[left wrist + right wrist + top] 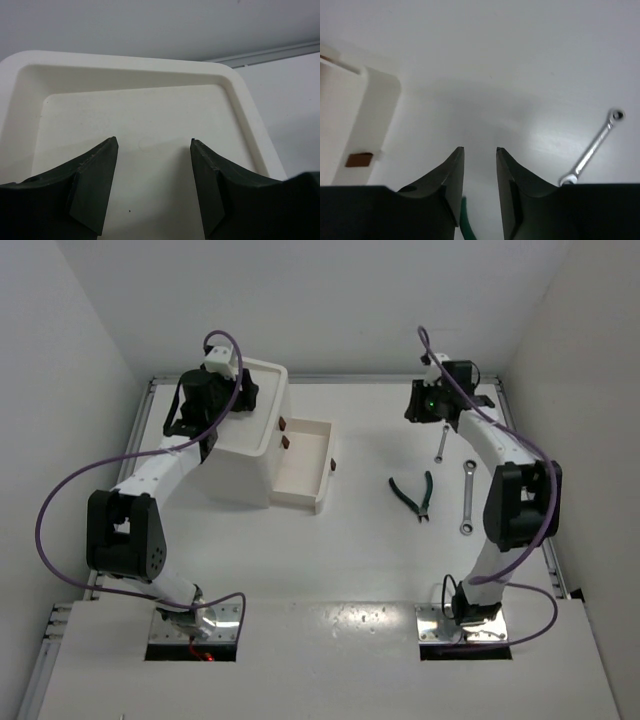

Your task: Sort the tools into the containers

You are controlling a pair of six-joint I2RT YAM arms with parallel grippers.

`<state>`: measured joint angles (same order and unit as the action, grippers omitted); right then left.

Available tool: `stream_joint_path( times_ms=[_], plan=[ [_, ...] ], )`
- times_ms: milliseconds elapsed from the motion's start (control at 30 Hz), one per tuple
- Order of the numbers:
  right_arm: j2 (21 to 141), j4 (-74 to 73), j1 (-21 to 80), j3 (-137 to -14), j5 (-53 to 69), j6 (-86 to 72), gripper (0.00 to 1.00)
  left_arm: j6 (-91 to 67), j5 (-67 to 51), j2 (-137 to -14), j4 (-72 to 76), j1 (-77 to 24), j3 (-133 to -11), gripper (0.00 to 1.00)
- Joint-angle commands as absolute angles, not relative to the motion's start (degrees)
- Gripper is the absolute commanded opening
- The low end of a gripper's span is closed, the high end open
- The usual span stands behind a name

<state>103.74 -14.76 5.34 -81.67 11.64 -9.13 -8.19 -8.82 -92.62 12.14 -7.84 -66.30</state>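
Observation:
The white box stands at the back left, with its lowest drawer pulled open. My left gripper hovers open and empty over the box's recessed tray top, which holds nothing in the part I see. My right gripper is open by a narrow gap and empty, above the table at the back right. Dark green-handled pliers lie on the table, and one handle shows under my right fingers. Two silver wrenches lie near the right arm. Yellow pliers and screwdriver are out of view.
Two shut drawers with brown knobs sit above the open one, whose knob shows in the right wrist view. One wrench lies right of my right fingers. White walls close in the table on three sides.

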Motion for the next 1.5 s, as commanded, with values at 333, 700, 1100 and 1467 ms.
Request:
stream_joint_path(
  times_ms=[333, 700, 1100, 1467],
  plan=[
    [94.4, -37.26, -0.26, -68.57, 9.59, -8.87, 0.44, -13.45, -10.28, -100.99, -28.74, -8.88, -57.13, 0.67],
    [98.34, -34.9, -1.41, -66.97, 1.67, -10.55, 0.45, -13.45, -10.81, -100.99, -28.21, -8.88, -57.13, 0.67],
    [106.87, -34.28, -2.46, -71.63, 1.67, -11.6, 0.44, -13.45, -10.28, -99.93, -27.69, -8.88, -55.99, 0.67],
    [112.58, -32.09, -2.46, -75.15, 1.67, -11.6, 0.43, -13.45, -9.76, -99.93, -27.69, -8.88, -55.46, 0.67]
  ],
)
